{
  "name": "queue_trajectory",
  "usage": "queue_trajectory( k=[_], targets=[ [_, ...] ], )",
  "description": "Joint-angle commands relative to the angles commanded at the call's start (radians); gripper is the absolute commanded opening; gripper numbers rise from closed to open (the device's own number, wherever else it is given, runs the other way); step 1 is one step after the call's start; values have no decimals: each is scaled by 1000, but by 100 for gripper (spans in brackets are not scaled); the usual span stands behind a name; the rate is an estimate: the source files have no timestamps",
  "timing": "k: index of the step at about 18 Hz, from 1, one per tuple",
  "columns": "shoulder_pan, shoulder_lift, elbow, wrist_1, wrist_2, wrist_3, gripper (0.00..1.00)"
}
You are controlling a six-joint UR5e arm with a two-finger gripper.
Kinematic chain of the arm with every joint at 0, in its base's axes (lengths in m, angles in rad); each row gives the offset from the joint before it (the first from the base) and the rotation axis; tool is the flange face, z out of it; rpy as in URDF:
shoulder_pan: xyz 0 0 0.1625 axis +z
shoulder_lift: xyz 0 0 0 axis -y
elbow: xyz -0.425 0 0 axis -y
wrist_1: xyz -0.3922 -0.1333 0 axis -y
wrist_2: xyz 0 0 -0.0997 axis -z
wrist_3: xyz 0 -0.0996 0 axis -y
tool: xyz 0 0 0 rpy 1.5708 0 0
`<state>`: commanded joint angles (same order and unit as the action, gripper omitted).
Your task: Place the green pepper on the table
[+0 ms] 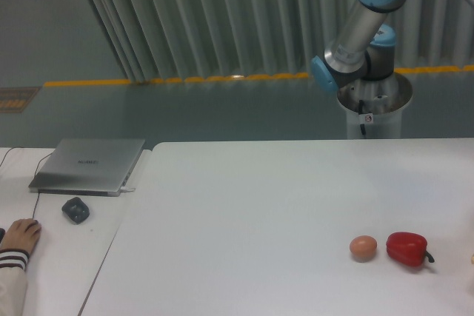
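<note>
The green pepper is out of view. The white table [259,205] fills the lower middle and right of the camera view. Only the arm's silver and blue links [355,27] show at the upper right, rising from a base behind the table; the gripper itself is outside the frame.
A red pepper [407,249] with a dark stem lies near the table's front right, with a small tan egg-like ball [363,247] just left of it. On the adjoining desk at left are a grey laptop [89,165], a mouse [75,209] and a person's hand [18,236].
</note>
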<state>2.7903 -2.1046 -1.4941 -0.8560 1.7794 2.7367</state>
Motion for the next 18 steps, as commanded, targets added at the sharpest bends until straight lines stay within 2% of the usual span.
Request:
queue_trajectory(
  k=[10, 13, 14, 16, 18],
  targets=[
    [-3, -5, -5, 5, 2, -34, 100],
    [-8, -3, -3, 3, 5, -63, 87],
    [-8, -3, -3, 2, 5, -69, 77],
    [-8, 0, -3, -2, 6, -72, 71],
    [-8, 0, 5, -6, 15, -71, 71]
  ],
)
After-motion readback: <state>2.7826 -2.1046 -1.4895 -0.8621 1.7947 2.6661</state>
